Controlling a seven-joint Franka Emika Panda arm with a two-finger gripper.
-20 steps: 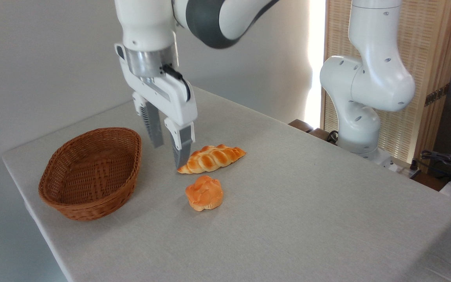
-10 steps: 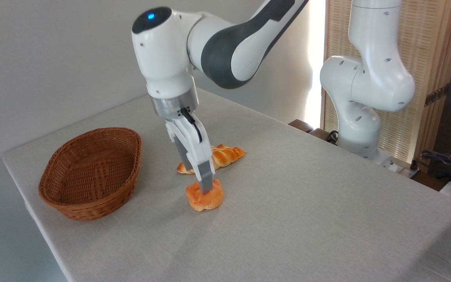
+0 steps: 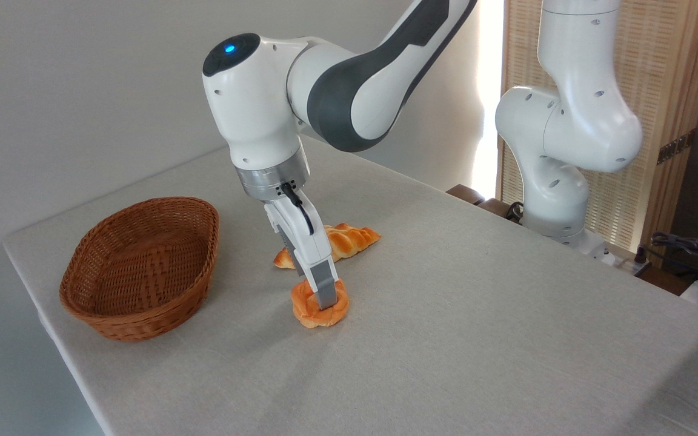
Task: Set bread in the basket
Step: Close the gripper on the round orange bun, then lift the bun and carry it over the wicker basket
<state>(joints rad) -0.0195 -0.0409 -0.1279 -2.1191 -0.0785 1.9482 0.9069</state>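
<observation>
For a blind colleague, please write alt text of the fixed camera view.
A white robot arm's gripper is down on a small orange bun on a grey table. An empty wicker basket stands left; a braided loaf lies behind.

Matt, finely woven pale cloth covers the worktop (image 3: 476,315). The basket (image 3: 137,266) is rough brown wicker. The arm's shell (image 3: 264,103) is glossy white plastic, with a brushed metal ring (image 3: 271,178).

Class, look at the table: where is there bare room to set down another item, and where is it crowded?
Free: the wide cloth right of the bun, and the near strip in front of the basket. Crowded: around the gripper, bun and braided loaf.
</observation>
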